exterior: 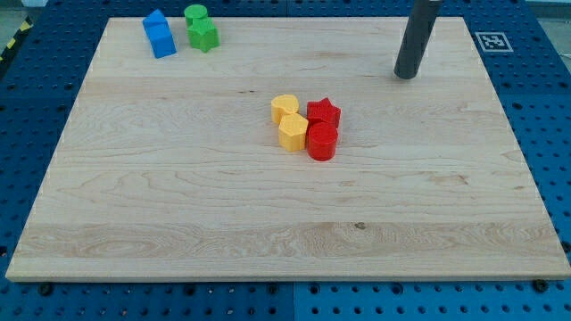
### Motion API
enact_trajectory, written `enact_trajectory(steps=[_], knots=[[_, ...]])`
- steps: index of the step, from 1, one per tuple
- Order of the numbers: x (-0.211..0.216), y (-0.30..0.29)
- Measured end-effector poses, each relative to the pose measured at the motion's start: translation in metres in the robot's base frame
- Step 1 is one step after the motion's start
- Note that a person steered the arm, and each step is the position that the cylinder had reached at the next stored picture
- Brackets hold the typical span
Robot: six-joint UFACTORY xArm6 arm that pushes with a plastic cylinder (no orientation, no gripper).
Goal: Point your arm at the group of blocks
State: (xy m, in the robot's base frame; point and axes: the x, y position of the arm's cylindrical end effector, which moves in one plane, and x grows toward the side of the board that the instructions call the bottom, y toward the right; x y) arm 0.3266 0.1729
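A group of blocks sits near the board's middle: a yellow heart-like block (285, 108), a yellow hexagon (293, 132), a red star (324, 113) and a red cylinder (322, 142), all touching one another. My tip (407, 76) rests on the board at the view's upper right, well apart from this group, up and to the right of the red star. The rod rises out of the view's top.
At the view's top left stand two blue blocks (160, 35) and two green blocks (202, 28), close together. The wooden board (178, 196) lies on a blue pegboard table. A fiducial tag (492, 41) lies off the board's top right corner.
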Motion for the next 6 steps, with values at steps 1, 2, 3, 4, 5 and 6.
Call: enact_trajectory(steps=[1,2,3,4,5,6], knots=[[0.0,0.0],[0.011,-0.001],[0.044,-0.03],[0.064,-0.063],[0.059,-0.117],[0.046,-0.152]])
